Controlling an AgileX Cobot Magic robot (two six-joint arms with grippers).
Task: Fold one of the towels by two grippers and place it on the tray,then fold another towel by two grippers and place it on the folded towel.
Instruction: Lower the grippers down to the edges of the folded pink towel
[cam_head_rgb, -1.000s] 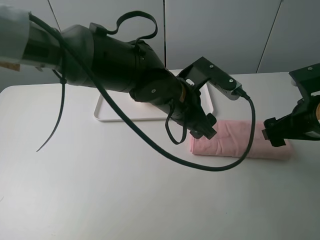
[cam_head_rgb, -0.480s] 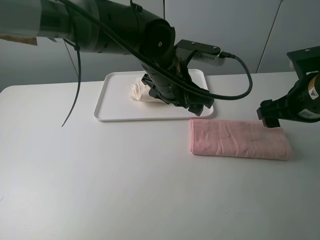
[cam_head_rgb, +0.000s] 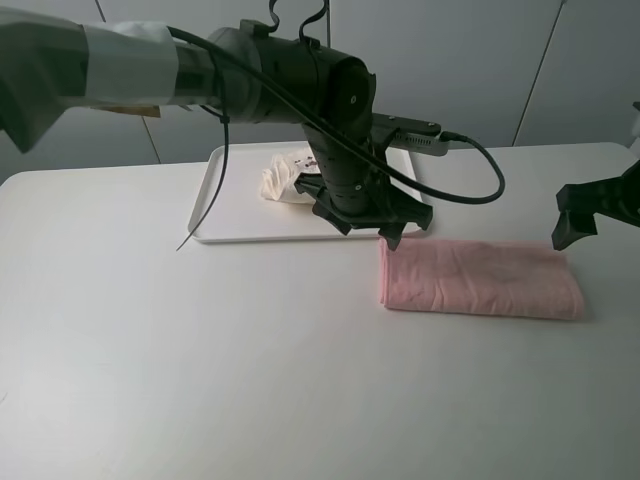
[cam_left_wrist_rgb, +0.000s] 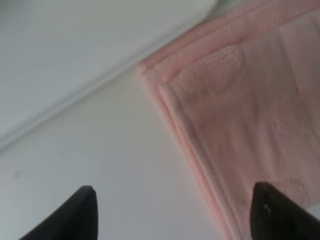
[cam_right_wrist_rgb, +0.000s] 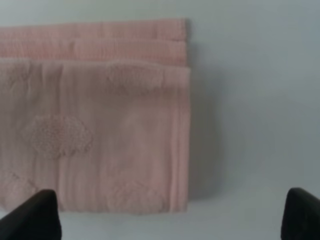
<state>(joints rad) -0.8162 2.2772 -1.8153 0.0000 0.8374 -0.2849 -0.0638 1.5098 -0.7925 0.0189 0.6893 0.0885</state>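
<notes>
The pink towel (cam_head_rgb: 480, 278) lies folded into a long strip on the table, in front of the tray's right end. The white tray (cam_head_rgb: 230, 228) holds the crumpled cream towel (cam_head_rgb: 280, 180), partly hidden behind the left arm. My left gripper (cam_head_rgb: 395, 228) hovers open above the pink towel's left end, by the tray's near right corner. In the left wrist view the left gripper (cam_left_wrist_rgb: 175, 215) straddles the layered edge of the pink towel (cam_left_wrist_rgb: 250, 100) beside the tray (cam_left_wrist_rgb: 75, 50). My right gripper (cam_head_rgb: 575, 215) is open over the strip's right end. The right wrist view shows the right gripper (cam_right_wrist_rgb: 167, 215) above the pink towel (cam_right_wrist_rgb: 100, 115).
The bulky left arm and its black cable (cam_head_rgb: 480, 190) reach across the tray. A grey panelled wall stands behind the white table (cam_head_rgb: 250, 380).
The left gripper lowered toward the pink towel's left end and turned. The right gripper moved right, off the towel's right end. The towel stayed put.
</notes>
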